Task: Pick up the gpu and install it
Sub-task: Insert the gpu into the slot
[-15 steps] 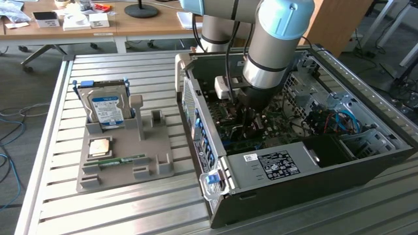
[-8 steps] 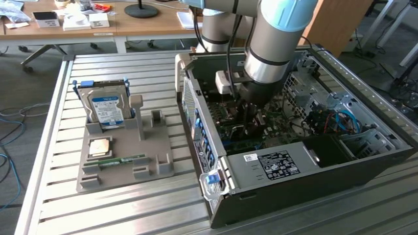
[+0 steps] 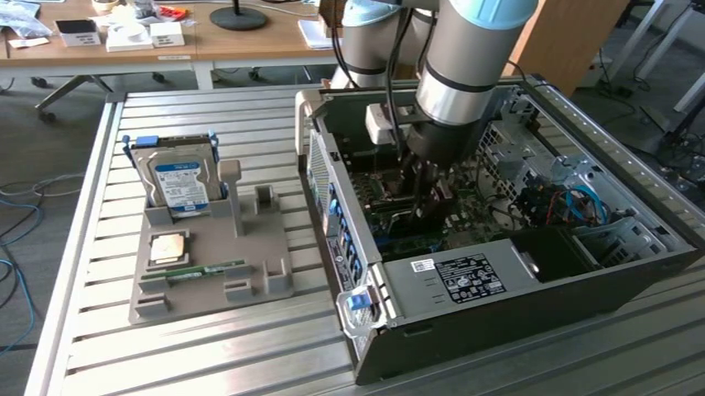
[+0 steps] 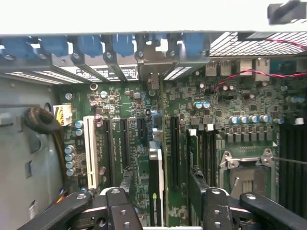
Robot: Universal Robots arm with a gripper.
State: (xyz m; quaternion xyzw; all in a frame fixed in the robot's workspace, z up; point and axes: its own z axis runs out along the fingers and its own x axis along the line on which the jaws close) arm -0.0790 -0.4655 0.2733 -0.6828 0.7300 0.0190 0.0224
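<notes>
The gpu (image 4: 155, 184) stands on edge in a slot of the green motherboard (image 4: 240, 103), seen edge-on as a thin dark-and-silver card. Its metal bracket end (image 4: 152, 81) reaches the case's rear wall. My gripper (image 4: 160, 175) is open and straddles the card. One dark finger (image 4: 127, 181) and the other finger (image 4: 196, 184) stand on either side of it, with a gap to the card on each side. In the exterior view the arm reaches down into the open computer case (image 3: 330, 157), with the gripper (image 3: 424, 194) low over the board.
On the slatted table, a grey holder (image 3: 210, 272) at the exterior view's left carries a blue-labelled hard drive (image 3: 177, 181), a CPU (image 3: 167, 246) and a slim RAM stick (image 3: 210, 271). Inside the case are a power supply (image 3: 468, 276), cables and a drive cage (image 3: 573, 198).
</notes>
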